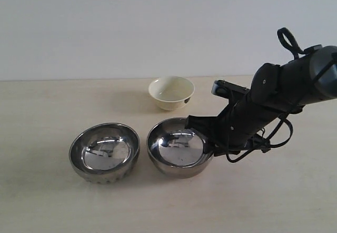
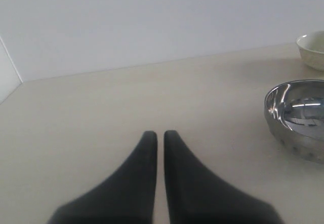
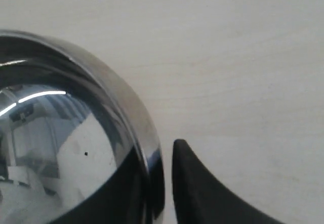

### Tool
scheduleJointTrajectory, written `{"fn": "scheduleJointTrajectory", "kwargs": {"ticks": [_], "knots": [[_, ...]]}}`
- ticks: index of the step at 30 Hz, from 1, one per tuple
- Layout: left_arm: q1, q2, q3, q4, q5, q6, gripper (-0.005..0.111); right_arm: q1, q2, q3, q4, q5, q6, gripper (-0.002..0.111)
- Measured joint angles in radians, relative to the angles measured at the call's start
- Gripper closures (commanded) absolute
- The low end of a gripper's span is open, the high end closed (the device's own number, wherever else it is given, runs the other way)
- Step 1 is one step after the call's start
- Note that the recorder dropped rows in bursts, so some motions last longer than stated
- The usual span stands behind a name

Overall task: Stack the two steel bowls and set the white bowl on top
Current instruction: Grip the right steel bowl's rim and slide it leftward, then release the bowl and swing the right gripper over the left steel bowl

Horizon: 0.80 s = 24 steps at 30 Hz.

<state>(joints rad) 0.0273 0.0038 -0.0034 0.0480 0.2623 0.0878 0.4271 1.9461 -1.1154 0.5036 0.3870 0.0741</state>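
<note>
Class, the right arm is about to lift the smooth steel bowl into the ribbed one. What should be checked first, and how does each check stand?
1. Right gripper straddles the rim of the smooth steel bowl: ok.
2. Jaws clamped on that rim: not ok; a gap shows beside the outer finger.
3. Ribbed steel bowl upright and empty: ok.
4. White bowl apart from both steel bowls: ok.
5. Left gripper shut, empty, away from the bowls: ok.
</note>
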Motion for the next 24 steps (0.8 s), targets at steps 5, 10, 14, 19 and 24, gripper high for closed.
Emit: {"fn": "scheduleJointTrajectory", "kwargs": {"ticks": [5, 10, 14, 19, 24], "knots": [[0.0, 0.0, 0.0, 0.0, 0.0, 0.0, 0.103, 0.002, 0.0, -0.001, 0.0, 0.013, 0.0, 0.056], [0.0, 0.0, 0.0, 0.0, 0.0, 0.0, 0.103, 0.002, 0.0, -0.002, 0.0, 0.029, -0.017, 0.056], [0.0, 0.0, 0.0, 0.0, 0.0, 0.0, 0.103, 0.002, -0.02, -0.002, -0.043, 0.062, -0.019, 0.056], [0.0, 0.0, 0.0, 0.0, 0.0, 0.0, 0.103, 0.002, -0.098, -0.002, -0.16, 0.117, 0.033, 0.056], [0.0, 0.0, 0.0, 0.0, 0.0, 0.0, 0.103, 0.002, -0.204, -0.002, -0.425, 0.223, 0.218, 0.056]]}}
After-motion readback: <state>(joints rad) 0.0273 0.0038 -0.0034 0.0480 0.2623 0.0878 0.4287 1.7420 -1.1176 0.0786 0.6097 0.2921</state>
